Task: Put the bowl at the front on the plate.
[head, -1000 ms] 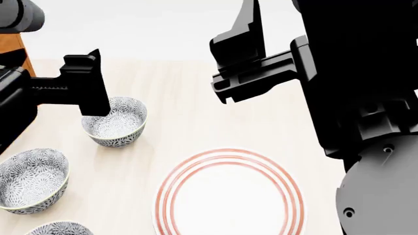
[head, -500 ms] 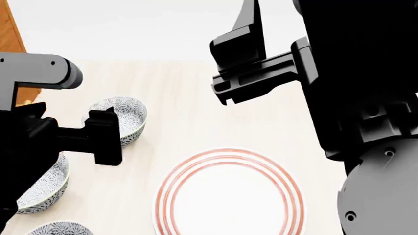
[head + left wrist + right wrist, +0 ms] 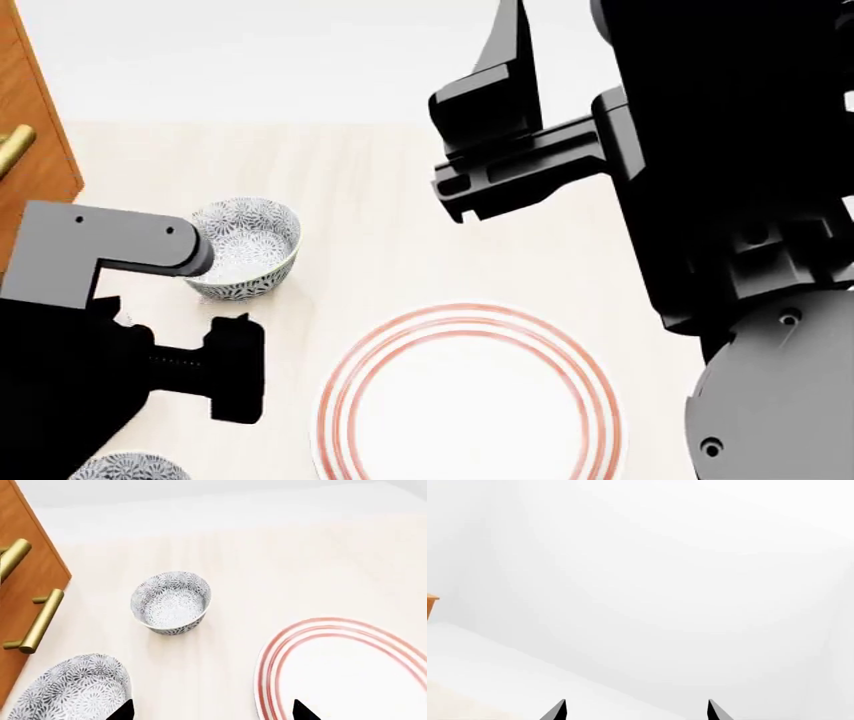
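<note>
Three patterned bowls sit left of the plate, and the left gripper, wide open and empty, has pulled back from the far bowl toward the front bowl off the plate's near-left rim, probably to grasp it; the right gripper hangs open, empty.

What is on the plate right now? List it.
Nothing shows on the plate: its white centre is bare in the head view, and no bowl sits on it. Its near edge runs out of frame, and in the left wrist view a gripper fingertip covers a small bit of the rim.
</note>
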`<state>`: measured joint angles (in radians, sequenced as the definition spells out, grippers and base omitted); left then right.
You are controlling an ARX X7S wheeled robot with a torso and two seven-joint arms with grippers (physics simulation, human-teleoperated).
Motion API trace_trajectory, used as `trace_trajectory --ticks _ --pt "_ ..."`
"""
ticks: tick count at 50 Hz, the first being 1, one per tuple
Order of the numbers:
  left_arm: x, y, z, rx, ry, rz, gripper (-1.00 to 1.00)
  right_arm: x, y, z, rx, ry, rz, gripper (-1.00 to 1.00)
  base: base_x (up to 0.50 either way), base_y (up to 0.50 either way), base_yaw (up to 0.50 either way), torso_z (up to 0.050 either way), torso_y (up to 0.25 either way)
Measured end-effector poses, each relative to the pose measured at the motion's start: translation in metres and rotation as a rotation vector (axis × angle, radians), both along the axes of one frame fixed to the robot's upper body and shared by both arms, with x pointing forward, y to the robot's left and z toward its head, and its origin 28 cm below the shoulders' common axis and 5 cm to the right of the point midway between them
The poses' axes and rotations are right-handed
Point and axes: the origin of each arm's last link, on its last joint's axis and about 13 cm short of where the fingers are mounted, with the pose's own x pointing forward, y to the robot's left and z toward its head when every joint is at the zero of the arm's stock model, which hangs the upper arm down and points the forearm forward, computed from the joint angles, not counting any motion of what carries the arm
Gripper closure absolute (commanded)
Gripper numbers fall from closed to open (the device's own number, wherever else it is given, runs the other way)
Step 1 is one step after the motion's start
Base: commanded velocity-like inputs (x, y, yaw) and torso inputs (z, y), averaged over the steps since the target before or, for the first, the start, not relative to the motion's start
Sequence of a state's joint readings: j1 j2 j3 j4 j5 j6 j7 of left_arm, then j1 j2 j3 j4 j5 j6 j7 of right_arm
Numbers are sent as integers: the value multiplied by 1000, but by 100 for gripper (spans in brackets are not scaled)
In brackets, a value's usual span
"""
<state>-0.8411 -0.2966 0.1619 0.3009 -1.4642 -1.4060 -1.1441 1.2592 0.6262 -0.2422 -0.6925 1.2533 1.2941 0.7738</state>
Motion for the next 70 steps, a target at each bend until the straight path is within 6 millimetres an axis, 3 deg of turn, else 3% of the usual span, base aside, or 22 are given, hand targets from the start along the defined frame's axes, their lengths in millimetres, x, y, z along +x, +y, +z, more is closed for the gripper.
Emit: trace_trajectory --ticks 32,70 --pt "-6 2 -49 42 131 -1 -100 2 0 -3 4 8 1 -100 0 0 0 0 0" --pt "-19 5 -94 88 256 0 -100 1 0 -3 4 4 4 -100 0 0 0 0 0"
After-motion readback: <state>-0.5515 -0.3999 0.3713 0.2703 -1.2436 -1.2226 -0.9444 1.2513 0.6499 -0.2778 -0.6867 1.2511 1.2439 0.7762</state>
